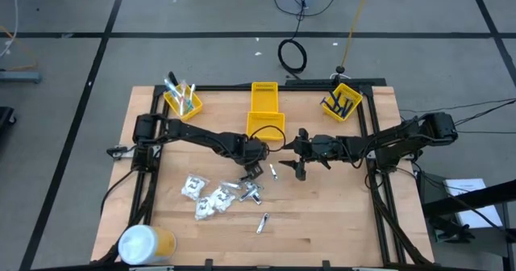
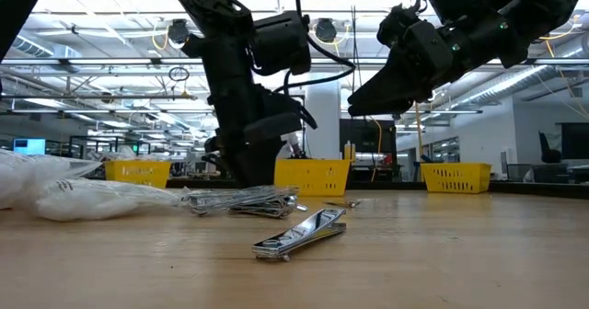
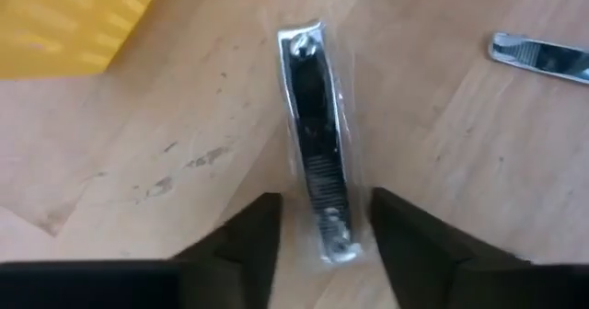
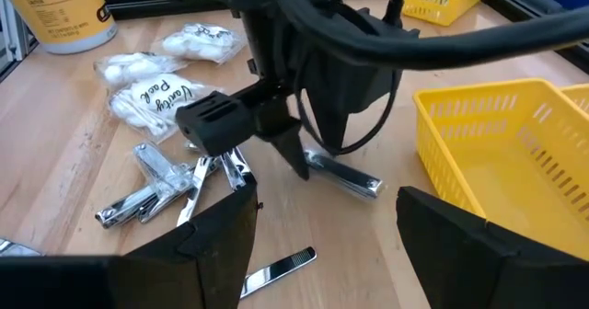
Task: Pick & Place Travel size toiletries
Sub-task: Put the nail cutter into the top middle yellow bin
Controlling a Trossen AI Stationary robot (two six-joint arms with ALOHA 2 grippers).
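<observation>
A silvery nail clipper in clear wrap [image 3: 313, 134] lies flat on the wooden table, hidden under my left gripper in the high view [image 1: 272, 172]. My left gripper [image 3: 322, 245] is open and points down, with one finger on either side of the clipper's near end and a gap on both sides. The gripper shows in the high view [image 1: 255, 169] at the table's middle. My right gripper [image 4: 322, 254] is open and empty, raised just to the right of the clipper [image 1: 300, 169]. More silvery clippers [image 1: 250, 192] lie in a pile, with white crinkly packets [image 1: 205, 197] beside them.
Four yellow bins stand at the far side: left [image 1: 183, 100] with toothbrushes, two end to end in the middle [image 1: 264, 114], and right [image 1: 341, 102] with dark items. A white-and-yellow cylinder [image 1: 145, 243] lies at the near left corner. A lone clipper [image 1: 263, 222] lies toward the near edge.
</observation>
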